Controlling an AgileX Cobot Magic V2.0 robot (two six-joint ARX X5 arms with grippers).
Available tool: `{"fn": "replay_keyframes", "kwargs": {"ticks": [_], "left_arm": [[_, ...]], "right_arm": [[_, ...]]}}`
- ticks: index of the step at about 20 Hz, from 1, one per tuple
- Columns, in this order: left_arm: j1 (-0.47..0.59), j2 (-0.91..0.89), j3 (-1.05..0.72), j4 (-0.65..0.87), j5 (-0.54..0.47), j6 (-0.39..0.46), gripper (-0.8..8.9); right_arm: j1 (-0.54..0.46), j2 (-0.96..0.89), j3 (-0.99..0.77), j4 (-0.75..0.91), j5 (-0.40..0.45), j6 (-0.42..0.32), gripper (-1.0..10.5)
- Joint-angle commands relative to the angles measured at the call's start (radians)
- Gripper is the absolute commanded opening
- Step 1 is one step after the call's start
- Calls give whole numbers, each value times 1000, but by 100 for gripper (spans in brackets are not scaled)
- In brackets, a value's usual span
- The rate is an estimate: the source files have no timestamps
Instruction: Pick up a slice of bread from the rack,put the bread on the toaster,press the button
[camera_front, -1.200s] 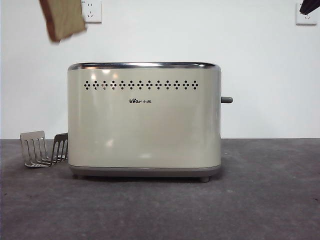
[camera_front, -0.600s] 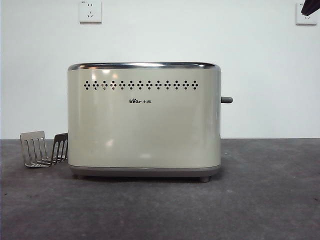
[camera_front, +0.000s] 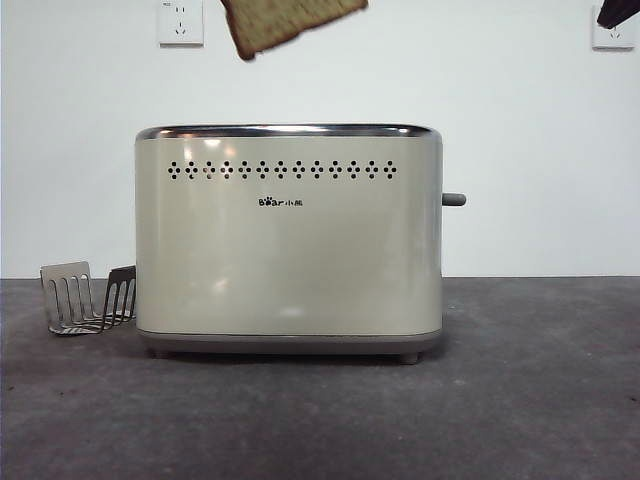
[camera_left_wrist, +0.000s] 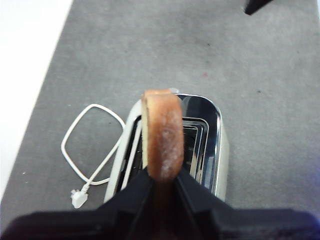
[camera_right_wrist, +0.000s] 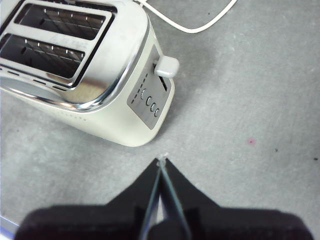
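The slice of bread (camera_front: 288, 20) hangs tilted at the top of the front view, high above the cream toaster (camera_front: 288, 240). In the left wrist view my left gripper (camera_left_wrist: 161, 182) is shut on the bread (camera_left_wrist: 162, 135), held edge-on over the toaster's open slots (camera_left_wrist: 197, 145). The wire rack (camera_front: 85, 298) stands low beside the toaster's left end, with no bread in it. The button (camera_front: 454, 200) sticks out of the toaster's right end; it also shows as a pale lever (camera_right_wrist: 166, 66). My right gripper (camera_right_wrist: 161, 161) is shut, empty, above the table near that end.
A white power cord (camera_left_wrist: 90, 150) with plug lies on the grey table behind the toaster. Two white wall sockets (camera_front: 180, 22) are on the back wall. A black gripper tip (camera_front: 618, 12) shows at the top right corner.
The bread was at the top left a second ago, went out of view, and now shows above the toaster's middle. The right arm has stayed put.
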Motion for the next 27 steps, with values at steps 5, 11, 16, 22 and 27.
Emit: {"fn": "replay_keyframes", "kwargs": {"ticks": [5,11,16,22,27], "left_arm": [[-56,-7,-92,8,-114,11,3],[-73,-22,-152,8,-188,71,3],[-80,-20,-153,8,-183,112,3],[-84,13,-156,8,-160,145,-1],[-85,60,-158,8,-164,149,-1]], "right_arm": [[1,2,4,-2,-3,-67,0],[1,2,4,-24,-3,-84,0],[1,2,4,-23,-3,-85,0],[1,2,4,-24,-3,-85,0],[1,2,4,-25,-3,-85,0]]}}
